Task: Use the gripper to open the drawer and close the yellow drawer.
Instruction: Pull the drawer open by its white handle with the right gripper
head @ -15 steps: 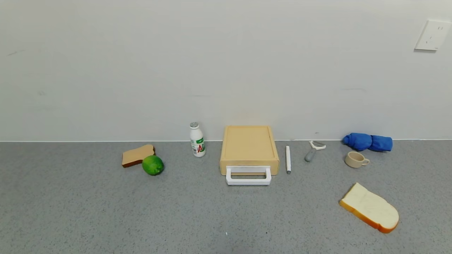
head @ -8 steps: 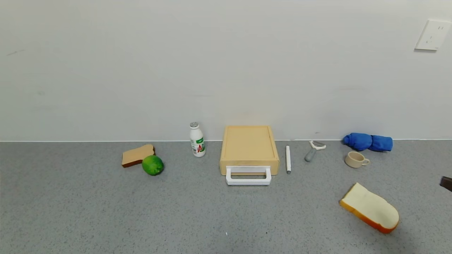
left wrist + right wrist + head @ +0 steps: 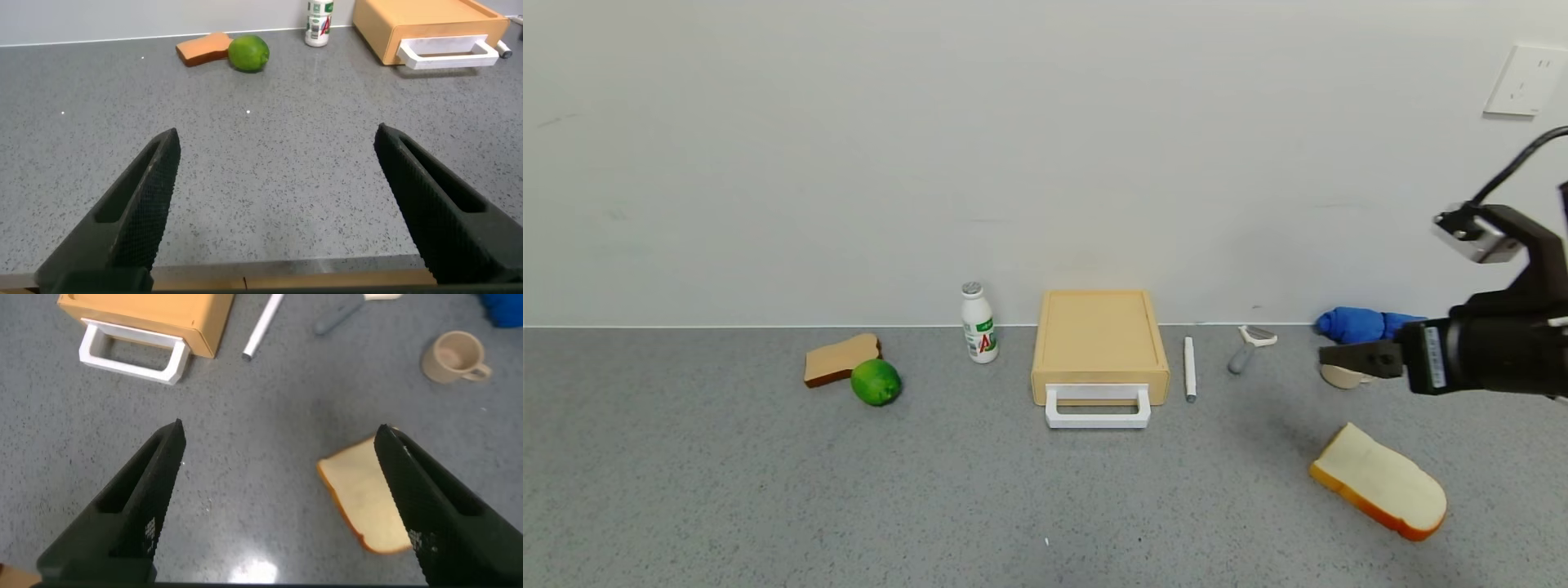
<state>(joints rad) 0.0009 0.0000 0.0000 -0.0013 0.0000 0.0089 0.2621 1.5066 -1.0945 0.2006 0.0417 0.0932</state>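
The yellow drawer (image 3: 1099,345) is seen against the wall near the middle of the grey table (image 3: 727,490), pushed fully into its low case, with its white loop handle (image 3: 1098,407) facing forward. The right end effector (image 3: 1327,357) is held above the table on the right side, well apart from the drawer and in front of a beige cup (image 3: 1339,376); its fingers (image 3: 135,502) are spread wide and nothing is held between them. The left end effector (image 3: 278,212) is held well above table height near the table's front edge, also spread wide and empty. A white pen (image 3: 1189,368) lies just beside the drawer's right side, and a small white bottle (image 3: 978,323) stands near its left side. A slice of white bread (image 3: 1380,482) lies below the right end effector.
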